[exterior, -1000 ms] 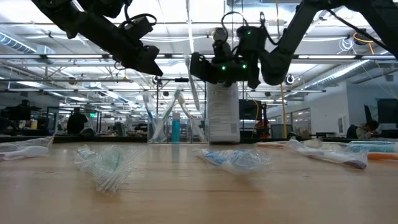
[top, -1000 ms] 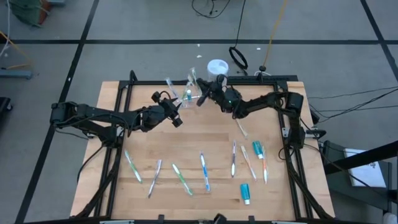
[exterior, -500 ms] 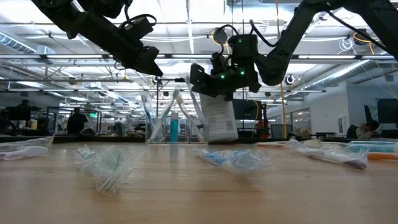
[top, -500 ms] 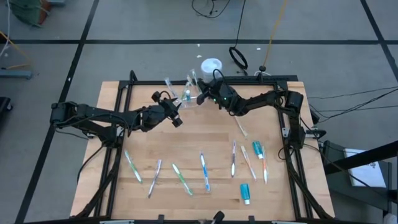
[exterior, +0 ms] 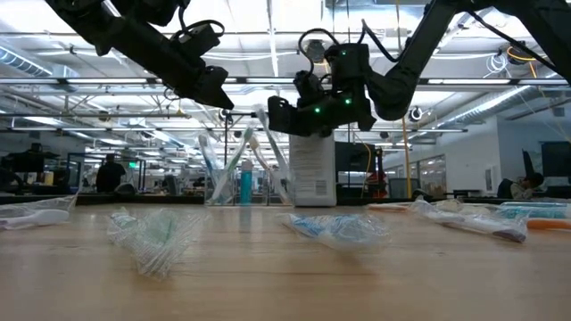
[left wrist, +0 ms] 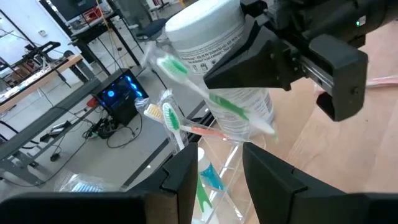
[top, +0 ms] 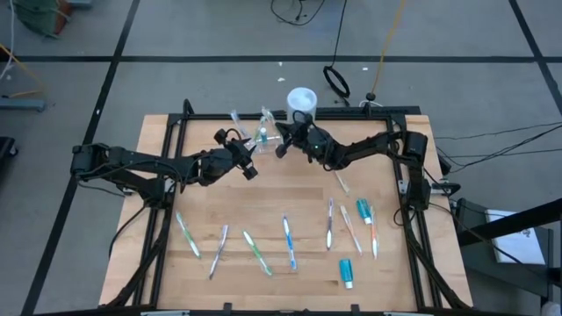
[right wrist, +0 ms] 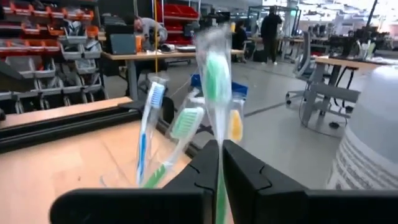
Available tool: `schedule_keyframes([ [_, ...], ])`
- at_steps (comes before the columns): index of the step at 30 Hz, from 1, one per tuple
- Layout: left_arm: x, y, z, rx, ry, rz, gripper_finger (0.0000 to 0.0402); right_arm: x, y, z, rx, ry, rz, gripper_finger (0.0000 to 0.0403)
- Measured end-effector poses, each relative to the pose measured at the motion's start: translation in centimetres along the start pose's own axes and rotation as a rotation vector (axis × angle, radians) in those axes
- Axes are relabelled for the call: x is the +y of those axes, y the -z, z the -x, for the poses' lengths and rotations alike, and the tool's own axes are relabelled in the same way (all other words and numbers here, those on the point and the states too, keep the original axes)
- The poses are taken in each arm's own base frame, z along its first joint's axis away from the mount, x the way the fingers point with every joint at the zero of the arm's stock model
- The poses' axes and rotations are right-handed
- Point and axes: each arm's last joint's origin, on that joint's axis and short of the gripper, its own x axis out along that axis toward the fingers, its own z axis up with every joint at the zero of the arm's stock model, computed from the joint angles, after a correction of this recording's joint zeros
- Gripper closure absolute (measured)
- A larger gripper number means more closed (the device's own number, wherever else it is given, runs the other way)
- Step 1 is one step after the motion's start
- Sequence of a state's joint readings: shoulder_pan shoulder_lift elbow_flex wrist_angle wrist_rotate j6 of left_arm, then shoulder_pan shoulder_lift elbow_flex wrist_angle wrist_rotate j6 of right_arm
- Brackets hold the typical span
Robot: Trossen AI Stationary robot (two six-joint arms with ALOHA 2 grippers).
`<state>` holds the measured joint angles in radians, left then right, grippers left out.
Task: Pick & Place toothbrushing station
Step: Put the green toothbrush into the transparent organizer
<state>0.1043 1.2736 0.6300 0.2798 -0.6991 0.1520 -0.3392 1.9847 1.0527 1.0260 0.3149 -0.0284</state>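
Holding several toothbrushes, the clear toothbrushing station (top: 260,132) stands beside the right tool (top: 283,146), pinching a wrapped green toothbrush (right wrist: 216,81).

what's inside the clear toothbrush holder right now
The toothbrushing station holds toothbrushes standing head up: blue, green and yellowish. The right tool hides their lower handles and pinches a wrapped green one.

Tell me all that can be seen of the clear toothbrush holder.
The holder is small, of see-through plastic, and stands upright at the table's far edge beside the white tub. Several wrapped toothbrushes lean in it, heads up: blue, green and yellow ones. The right gripper is pinching a green brush just above the others; whether that brush rests in the holder cannot be told. The left gripper hangs near, apart from it.
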Motion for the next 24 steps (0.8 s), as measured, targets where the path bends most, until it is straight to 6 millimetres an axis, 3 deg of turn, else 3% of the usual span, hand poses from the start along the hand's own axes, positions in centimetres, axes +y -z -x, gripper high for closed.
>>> schedule_keyframes([
  [14,0.0,0.0,0.0,-0.001,0.0,0.004,0.0268,0.3,-1.9,0.4,-0.193,0.044,-0.042,0.0402],
  [24,0.0,0.0,0.0,-0.002,0.0,0.002,0.0268,0.5,-2.9,0.6,-0.312,-0.023,0.249,0.0403],
])
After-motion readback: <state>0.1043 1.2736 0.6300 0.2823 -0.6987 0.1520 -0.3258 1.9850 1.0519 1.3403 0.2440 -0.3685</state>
